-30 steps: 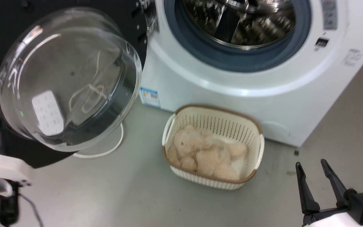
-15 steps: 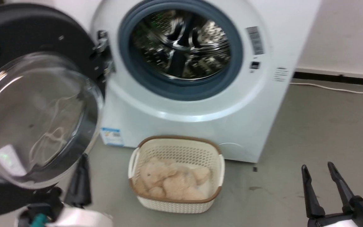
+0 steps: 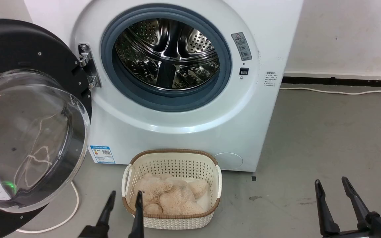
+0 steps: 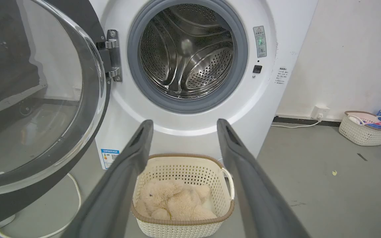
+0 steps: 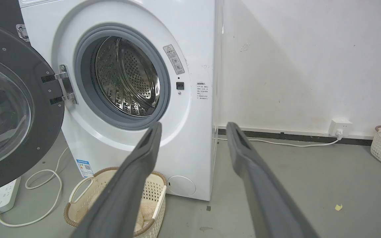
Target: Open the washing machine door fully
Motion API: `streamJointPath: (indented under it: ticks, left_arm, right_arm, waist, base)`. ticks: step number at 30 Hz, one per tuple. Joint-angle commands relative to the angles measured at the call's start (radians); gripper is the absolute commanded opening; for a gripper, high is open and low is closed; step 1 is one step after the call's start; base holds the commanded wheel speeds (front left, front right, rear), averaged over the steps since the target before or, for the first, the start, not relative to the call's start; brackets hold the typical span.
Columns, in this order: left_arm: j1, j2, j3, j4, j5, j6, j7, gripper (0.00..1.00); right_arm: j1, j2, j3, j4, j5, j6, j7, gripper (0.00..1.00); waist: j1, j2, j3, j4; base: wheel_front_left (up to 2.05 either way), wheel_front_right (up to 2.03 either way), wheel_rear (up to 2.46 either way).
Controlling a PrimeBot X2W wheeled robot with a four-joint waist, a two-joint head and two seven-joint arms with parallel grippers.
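The washing machine door (image 3: 28, 132) stands wide open, off to the left.
It hangs from its hinge (image 3: 86, 66) beside the drum (image 3: 167, 56); the left gripper (image 3: 126, 198), spread and empty, sits nearer it than the right gripper (image 3: 332, 183), likewise spread.

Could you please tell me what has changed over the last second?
The left gripper has come away from the washing machine door and opened: its fingers, together half a second ago, now stand apart near the basket. The head camera shifted. The door stays swung open; the right gripper stays open.
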Motion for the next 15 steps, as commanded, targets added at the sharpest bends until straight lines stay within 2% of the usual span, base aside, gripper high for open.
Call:
streamJointPath:
  ticks: [1, 15]
  left_arm:
    - [0.015, -0.001, -0.007, 0.013, 0.008, 0.0, -0.004, 1.0]
    - [-0.002, -0.01, -0.006, 0.034, 0.043, -0.002, -0.005, 1.0]
  right_arm:
    - [0.019, 0.005, 0.0, 0.006, 0.008, 0.001, -0.005, 1.0]
    - [0.023, 0.005, 0.003, 0.024, 0.02, 0.001, -0.009, 1.0]
  waist:
    - [0.0, 0.0, -0.001, 0.0]
    - [0.0, 0.0, 0.002, 0.009]
  base:
    - [0.0, 0.0, 0.0]
    - [0.0, 0.0, 0.0]
